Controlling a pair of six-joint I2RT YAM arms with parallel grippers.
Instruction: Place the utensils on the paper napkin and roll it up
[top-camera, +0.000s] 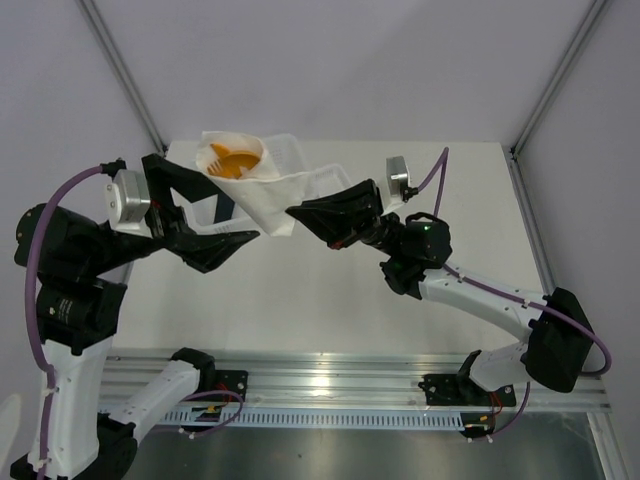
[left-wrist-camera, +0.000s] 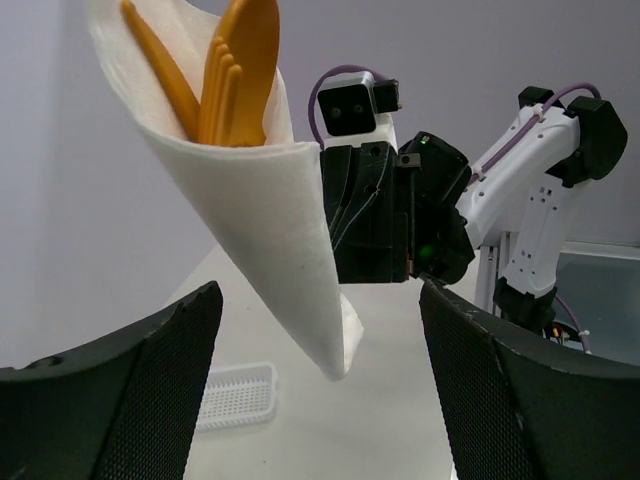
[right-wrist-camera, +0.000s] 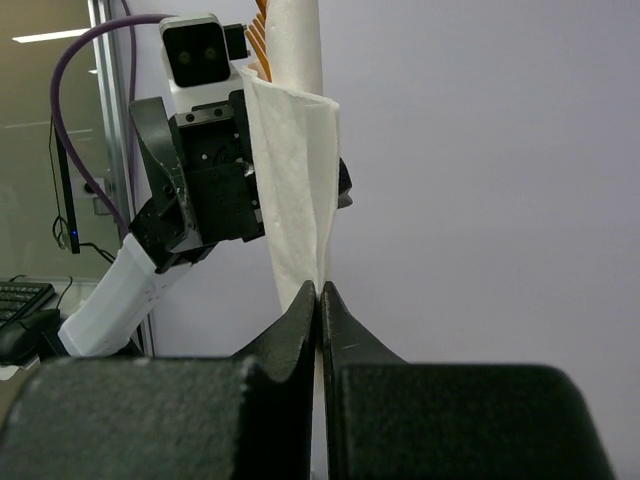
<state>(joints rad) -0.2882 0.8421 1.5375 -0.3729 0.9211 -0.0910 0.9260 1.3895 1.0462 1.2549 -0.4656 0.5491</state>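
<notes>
Your right end effector (right-wrist-camera: 320, 300) pinches the soft napkin (left-wrist-camera: 270, 200) at its lower edge; your left end effector (left-wrist-camera: 318, 292) gapes around it. Grip mid-cone gently, since the utensils (left-wrist-camera: 235, 70) may slip out.

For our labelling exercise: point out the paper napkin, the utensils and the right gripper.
paper napkin (left-wrist-camera: 270, 210): left wrist view, its wrapped front face.
utensils (left-wrist-camera: 248, 50): left wrist view, the widest orange piece.
right gripper (right-wrist-camera: 320, 297): right wrist view, between its fingertips, shut on the paper napkin.

White ribbed plastic tray (left-wrist-camera: 238, 393) on white table (top-camera: 330, 300), alu rail (top-camera: 350, 385) at near edge.
</notes>
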